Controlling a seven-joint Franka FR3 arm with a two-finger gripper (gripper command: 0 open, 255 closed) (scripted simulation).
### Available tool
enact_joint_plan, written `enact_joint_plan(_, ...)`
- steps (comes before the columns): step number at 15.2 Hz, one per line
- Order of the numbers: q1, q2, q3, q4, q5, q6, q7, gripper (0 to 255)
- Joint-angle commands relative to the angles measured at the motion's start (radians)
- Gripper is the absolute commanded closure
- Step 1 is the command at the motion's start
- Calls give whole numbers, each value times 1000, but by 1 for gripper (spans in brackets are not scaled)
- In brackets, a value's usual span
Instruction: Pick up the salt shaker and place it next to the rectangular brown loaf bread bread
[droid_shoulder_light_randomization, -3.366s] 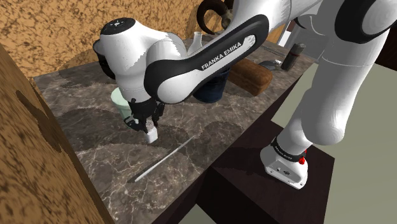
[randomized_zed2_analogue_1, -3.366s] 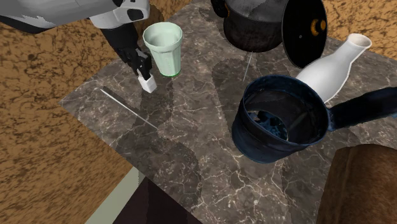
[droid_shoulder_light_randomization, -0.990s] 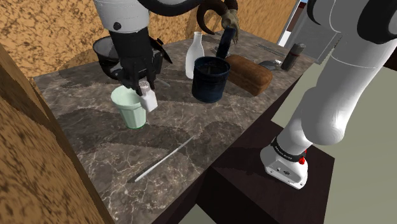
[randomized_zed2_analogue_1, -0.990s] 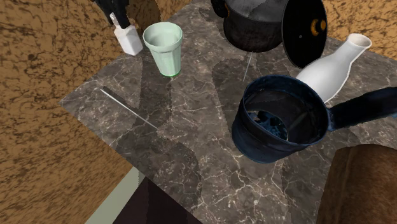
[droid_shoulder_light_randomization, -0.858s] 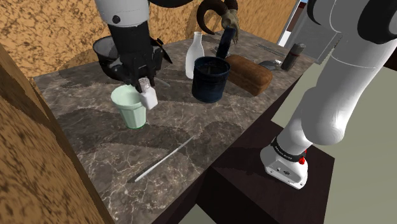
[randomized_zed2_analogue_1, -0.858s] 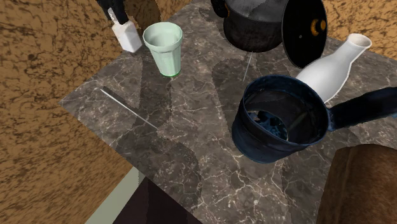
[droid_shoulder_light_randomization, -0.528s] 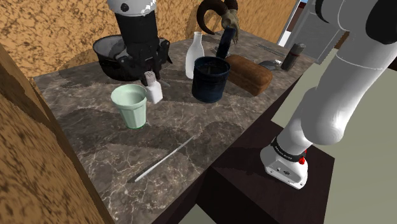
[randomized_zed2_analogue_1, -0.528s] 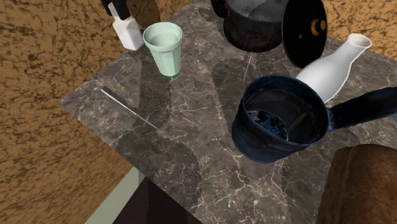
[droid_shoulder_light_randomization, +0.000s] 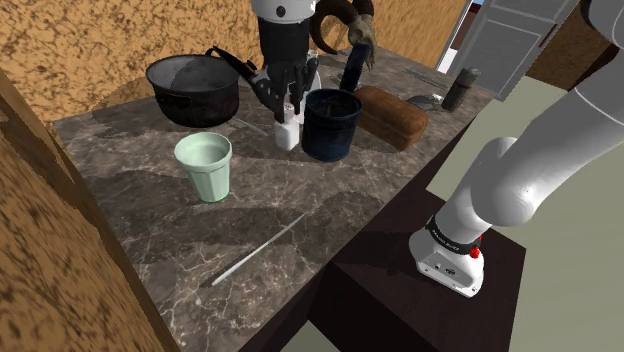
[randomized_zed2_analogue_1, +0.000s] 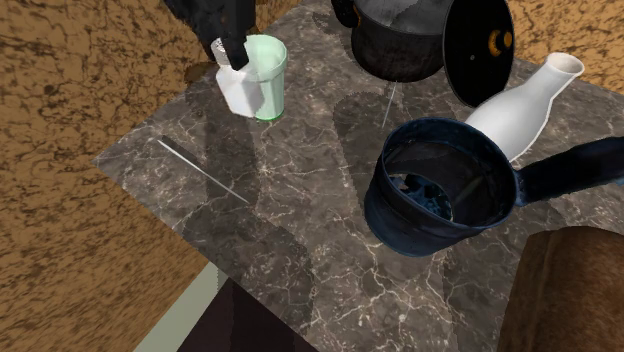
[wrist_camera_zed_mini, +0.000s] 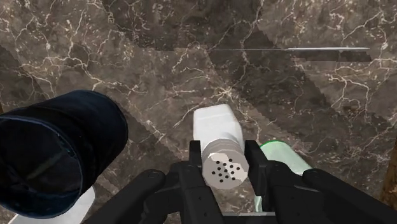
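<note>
A dark veined marble surface (droid_shoulder_light_randomization: 300, 190) stands among mottled brown walls, crowded at its far end. The gripper (droid_shoulder_light_randomization: 288, 100) is clenched on the salt shaker (droid_shoulder_light_randomization: 288, 131), a plain white bottle with a perforated cap. In the wrist view the two fingers (wrist_camera_zed_mini: 195, 159) press its neck from either side just under the cap. The shaker seems to hang clear of the surface, between the black pot (droid_shoulder_light_randomization: 192, 90) and the dark blue saucepan (droid_shoulder_light_randomization: 332, 122), with the pale green cup (droid_shoulder_light_randomization: 205, 165) nearer the front edge. The brown loaf (droid_shoulder_light_randomization: 393, 115) lies beyond the saucepan, so the rest of the carry probably crosses or skirts it. The main risk is the shaker's base clipping the saucepan's rim or handle if it travels too low. That could twist the shaker in the grasp or shove the saucepan into the loaf. The white bottle (randomized_zed2_analogue_1: 520, 105) stands close by the saucepan and could be toppled by a wide swing. Because the hold is high on the neck, a knock would lever the body easily. The free ground beside the loaf looks narrow, with the saucepan on one side and the surface edge on another, so a careless release could leave the shaker tipped or falling off. A thin rod (droid_shoulder_light_randomization: 258, 250) lies well apart. No lettering, brand or label can be read on anything; the shaker is blank, and the pot lid (randomized_zed2_analogue_1: 478, 50) carries only an orange mark.
</note>
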Motion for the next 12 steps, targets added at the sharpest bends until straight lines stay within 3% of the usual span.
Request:
enact_joint_plan(1, -12, -68, -35, -68, 19, 8, -57, 255)
enact_joint_plan(12, -52, -377, -242, -354, 14, 0, -323, 255)
